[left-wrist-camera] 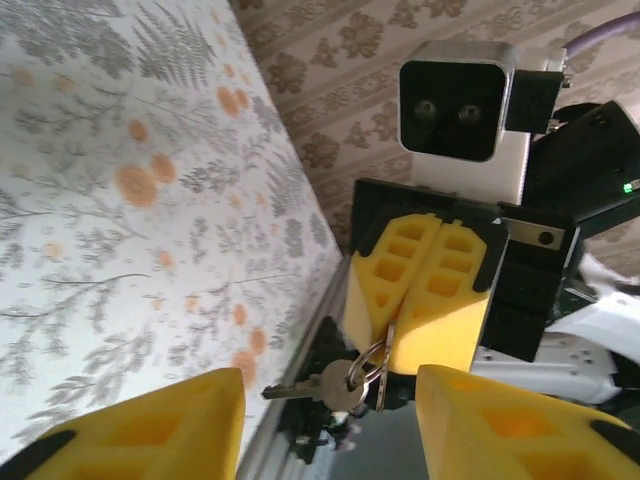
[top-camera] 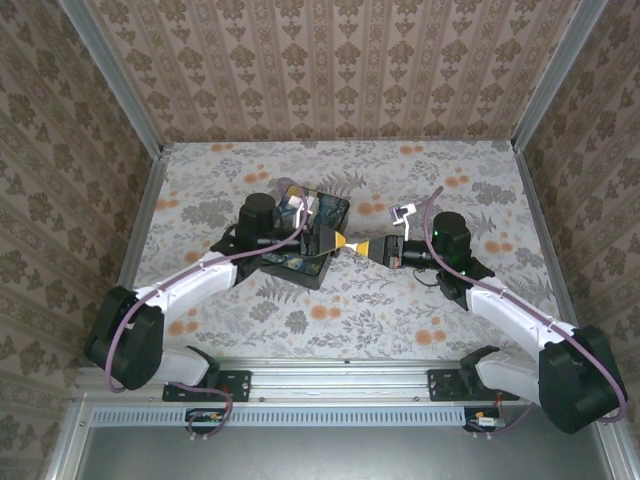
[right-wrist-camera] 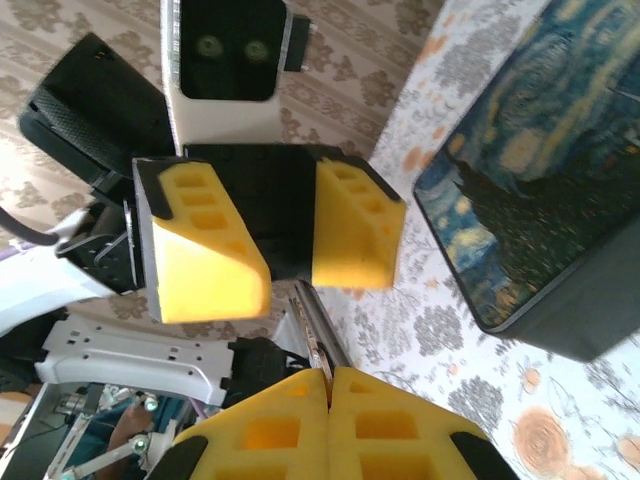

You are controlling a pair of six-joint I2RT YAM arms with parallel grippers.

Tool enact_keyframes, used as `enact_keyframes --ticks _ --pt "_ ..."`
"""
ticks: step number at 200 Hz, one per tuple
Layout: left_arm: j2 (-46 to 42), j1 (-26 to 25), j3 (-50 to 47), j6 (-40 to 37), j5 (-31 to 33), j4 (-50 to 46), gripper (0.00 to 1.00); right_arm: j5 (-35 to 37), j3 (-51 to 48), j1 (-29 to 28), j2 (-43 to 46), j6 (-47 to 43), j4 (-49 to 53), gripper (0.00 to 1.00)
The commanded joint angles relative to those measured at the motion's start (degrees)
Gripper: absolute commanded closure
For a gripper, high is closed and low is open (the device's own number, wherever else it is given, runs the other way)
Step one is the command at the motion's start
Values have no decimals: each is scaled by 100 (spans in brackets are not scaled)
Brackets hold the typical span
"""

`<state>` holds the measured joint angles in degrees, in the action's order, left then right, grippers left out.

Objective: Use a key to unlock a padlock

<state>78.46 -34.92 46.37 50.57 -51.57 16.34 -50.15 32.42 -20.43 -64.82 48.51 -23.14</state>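
Item 1, nearest: left gripper, 2 yellow fingers spread wide, holding nothing, facing the key. Handling note: step judged a hand-over; these fingers should close squarely on the key's round head, leave the blade free, and grip firmly before the other side lets go, approaching slowly since the key hangs loose. Item 2, just beyond: key, small, thin, greyish metal, blade pointing sideways, hung in the air above the table on a wire ring. Item 3: right gripper, fingers pressed together, holding the key by what seems the ring or a 2nd blade; too fine to tell which. Item 4, farthest: painted box, dark blue with yellow swirls, resting on the table beside the left gripper.
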Motion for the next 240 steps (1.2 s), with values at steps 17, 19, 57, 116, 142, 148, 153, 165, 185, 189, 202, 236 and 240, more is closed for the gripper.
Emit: enact_keyframes --ticks 17,19,57,116,142,148,153,165,185,189,202,236,240 --pt "-400 161 430 -1241 750 -1947 44 316 180 365 5 -406 1144 100" --pt "-408 161 468 -1352 823 -2108 44 338 190 388 0 -422 1208 100" --pt "-325 -182 1389 -3355 3003 -4261 46 587 296 847 -118 -729 2026 100" --pt "1007 -1454 2722 -7747 5024 -5006 45 912 522 1583 -336 -904 2975 100" --pt "1520 -1582 3082 -9275 4784 -5169 44 1140 552 1913 -204 -1010 3383 100" --pt "1604 -1581 3096 -9598 4714 -5154 43 1196 547 2004 -166 -1018 3455 100" --pt "1660 -1577 3109 -9866 4644 -5169 43 1240 546 2068 -142 -1034 3517 100" --pt "1846 -1562 3247 -10494 4431 -5358 42 1343 537 2221 -110 -1086 3649 100" --pt "2295 -1589 3704 -10979 4461 -5683 40 1391 447 2460 -88 -1082 3710 100" --pt "2403 -1596 3818 -11044 4475 -5780 40 1410 421 2496 -80 -1079 3711 100" --pt "2760 -1628 4173 -11185 4606 -6066 40 1469 326 2605 -58 -1056 3698 100" --pt "3619 -1667 5034 -11339 4889 -6918 38 1387 172 2873 -40 -1097 3706 100" --pt "3707 -1676 5119 -11338 4943 -7007 38 1395 168 2912 -40 -1100 3718 100"
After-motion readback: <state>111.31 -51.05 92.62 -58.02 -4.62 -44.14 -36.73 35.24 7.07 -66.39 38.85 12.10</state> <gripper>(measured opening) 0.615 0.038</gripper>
